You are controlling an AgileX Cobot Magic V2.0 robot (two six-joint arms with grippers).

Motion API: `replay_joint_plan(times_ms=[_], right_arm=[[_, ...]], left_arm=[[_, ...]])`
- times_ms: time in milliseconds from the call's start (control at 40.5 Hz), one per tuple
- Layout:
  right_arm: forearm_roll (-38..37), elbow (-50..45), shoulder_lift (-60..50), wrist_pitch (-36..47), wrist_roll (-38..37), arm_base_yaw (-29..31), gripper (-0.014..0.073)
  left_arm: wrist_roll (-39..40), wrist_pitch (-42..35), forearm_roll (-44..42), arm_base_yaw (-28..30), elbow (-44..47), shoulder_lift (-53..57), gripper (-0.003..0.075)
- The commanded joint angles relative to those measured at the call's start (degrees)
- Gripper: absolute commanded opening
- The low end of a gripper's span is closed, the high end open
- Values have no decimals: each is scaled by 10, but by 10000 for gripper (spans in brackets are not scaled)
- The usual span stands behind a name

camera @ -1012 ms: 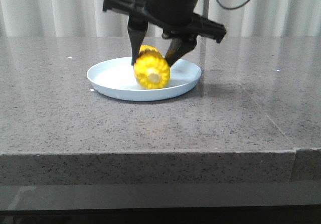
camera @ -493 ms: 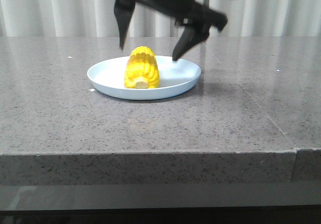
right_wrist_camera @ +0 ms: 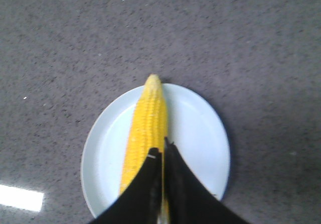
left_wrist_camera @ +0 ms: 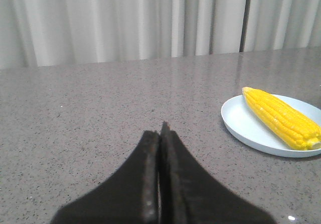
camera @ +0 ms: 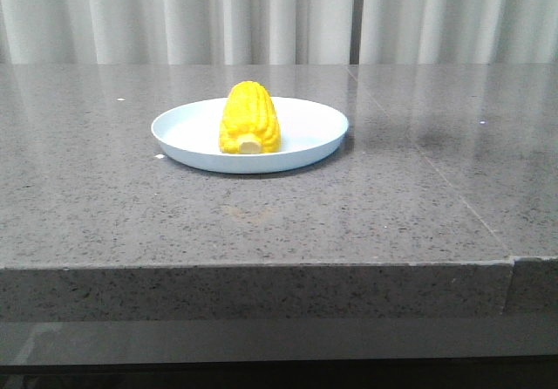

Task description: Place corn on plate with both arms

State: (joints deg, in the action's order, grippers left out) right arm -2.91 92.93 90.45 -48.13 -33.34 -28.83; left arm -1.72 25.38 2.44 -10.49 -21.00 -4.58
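Observation:
The yellow corn (camera: 249, 119) lies in the pale blue-white plate (camera: 309, 134) on the grey table, its cream stub end toward the front. No arm shows in the front view. My left gripper (left_wrist_camera: 160, 129) is shut and empty, high over bare table well to the side of the plate (left_wrist_camera: 246, 128) and corn (left_wrist_camera: 281, 116). My right gripper (right_wrist_camera: 161, 150) is shut and empty, high above the corn (right_wrist_camera: 146, 128) and plate (right_wrist_camera: 198, 133), looking down on them at a slant.
The grey speckled stone table (camera: 105, 197) has a front edge close to the camera and a seam on the right (camera: 436, 180). White curtains (camera: 174, 14) hang behind the table.
The right gripper let go of the corn, opened, rose out of the front view and closed. The corn settled flat in the plate.

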Motion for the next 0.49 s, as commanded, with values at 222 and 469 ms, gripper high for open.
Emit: replay_joint_plan(times_ms=[222, 469], right_arm=[[-57, -28, -119, -72, 102, 87, -59], [-53, -195, -243, -58, 131, 154, -59]], left_arm=[[-1, -50, 2, 1, -15, -7, -20], [-1, -50, 2, 1, -15, -7, -20]])
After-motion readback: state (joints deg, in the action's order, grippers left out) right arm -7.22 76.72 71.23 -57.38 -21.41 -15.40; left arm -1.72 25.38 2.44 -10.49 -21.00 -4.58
